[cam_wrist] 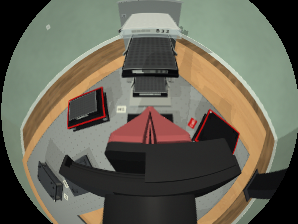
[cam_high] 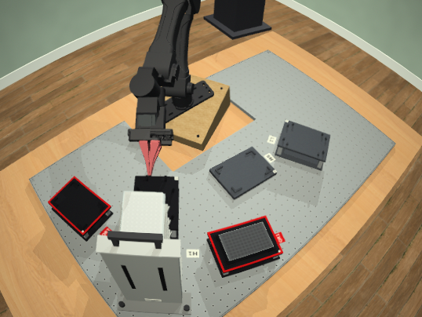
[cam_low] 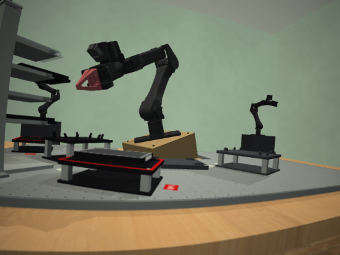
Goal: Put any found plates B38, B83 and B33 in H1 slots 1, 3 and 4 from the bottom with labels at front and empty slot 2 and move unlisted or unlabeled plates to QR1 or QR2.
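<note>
One shut, empty gripper (cam_high: pixel 150 169) before hotel (cam_high: pixel 138 251).

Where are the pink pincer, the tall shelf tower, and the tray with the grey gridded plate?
Pincer (cam_high: pixel 150 170): top view, the closed pink tips.
Shelf tower (cam_high: pixel 135 237): top view, its dark handle on top.
Gridded plate (cam_high: pixel 245 240): top view, middle of its grid, inside the red-edged tray (cam_high: pixel 212 238).

Black jointed arm (cam_high: pixel 165 59); red tapered fingers (cam_high: pixel 152 154).
</note>
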{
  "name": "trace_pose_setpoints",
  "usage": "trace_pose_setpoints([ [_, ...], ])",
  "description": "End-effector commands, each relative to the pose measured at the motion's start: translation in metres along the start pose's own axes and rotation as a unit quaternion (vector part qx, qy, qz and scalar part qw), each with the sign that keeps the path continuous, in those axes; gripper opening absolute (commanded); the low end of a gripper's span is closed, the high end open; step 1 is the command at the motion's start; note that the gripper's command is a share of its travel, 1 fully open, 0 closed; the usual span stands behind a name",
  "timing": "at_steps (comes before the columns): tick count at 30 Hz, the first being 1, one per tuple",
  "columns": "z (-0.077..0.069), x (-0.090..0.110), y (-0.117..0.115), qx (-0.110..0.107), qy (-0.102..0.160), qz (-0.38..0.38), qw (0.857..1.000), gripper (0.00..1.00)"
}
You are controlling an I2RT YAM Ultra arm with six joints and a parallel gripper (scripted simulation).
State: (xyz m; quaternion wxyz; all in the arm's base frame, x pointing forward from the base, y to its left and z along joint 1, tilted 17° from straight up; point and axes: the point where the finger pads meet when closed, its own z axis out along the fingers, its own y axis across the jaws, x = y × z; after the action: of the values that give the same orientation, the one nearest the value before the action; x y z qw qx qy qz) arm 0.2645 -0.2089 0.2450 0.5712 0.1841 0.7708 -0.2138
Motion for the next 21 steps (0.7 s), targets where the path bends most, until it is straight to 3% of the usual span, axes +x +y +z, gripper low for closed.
trace_pose_setpoints([
  [1, 0.000, -0.007, 0.000, 0.000, -0.008, -0.001, 1.000, 0.00],
  [21, 0.010, -0.014, 0.000, 0.000, -0.008, -0.001, 1.000, 0.00],
])
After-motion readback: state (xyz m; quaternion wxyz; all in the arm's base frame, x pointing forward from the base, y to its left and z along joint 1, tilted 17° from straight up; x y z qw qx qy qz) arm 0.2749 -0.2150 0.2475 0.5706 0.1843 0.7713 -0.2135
